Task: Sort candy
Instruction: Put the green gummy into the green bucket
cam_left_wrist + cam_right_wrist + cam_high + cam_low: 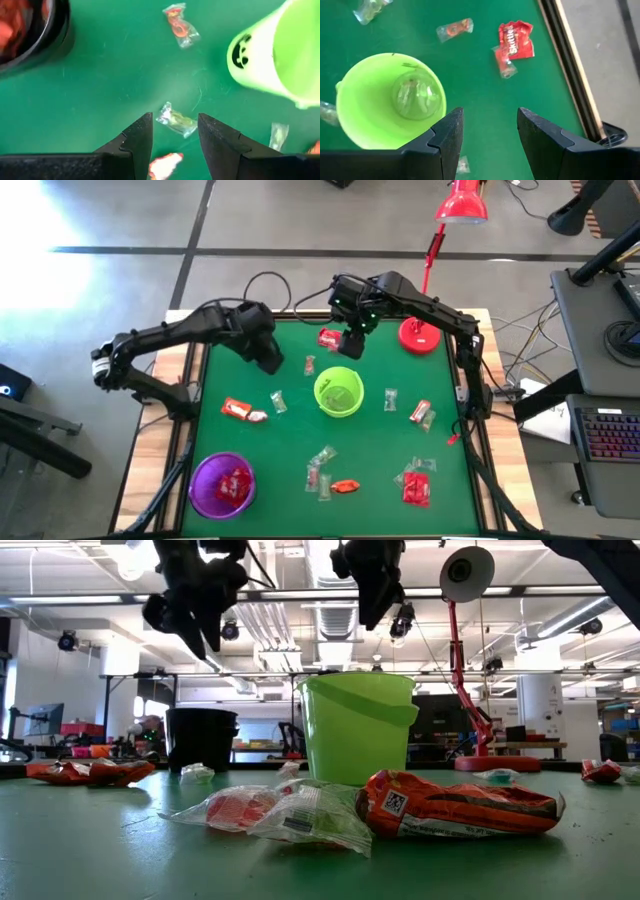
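Observation:
Candy lies scattered on the green table (380, 455): red packets (238, 409) (416, 486), an orange one (345, 486) and clear pale ones (320, 465). My left gripper (175, 117) hangs open above the table, left of the green cup (339, 392). A clear pale candy (176, 121) shows on the table below the gap between its fingers. My right gripper (487, 112) hangs open above the far side of the green cup (390, 100), with nothing between its fingers. Two clear candies lie in that cup. Red candy sits in the purple cup (222, 483).
A black cup (30, 35) holding red candy stands near my left gripper. A red lamp's base (420, 337) stands at the far right of the table. A red Skittles packet (516, 40) lies near the table's far edge.

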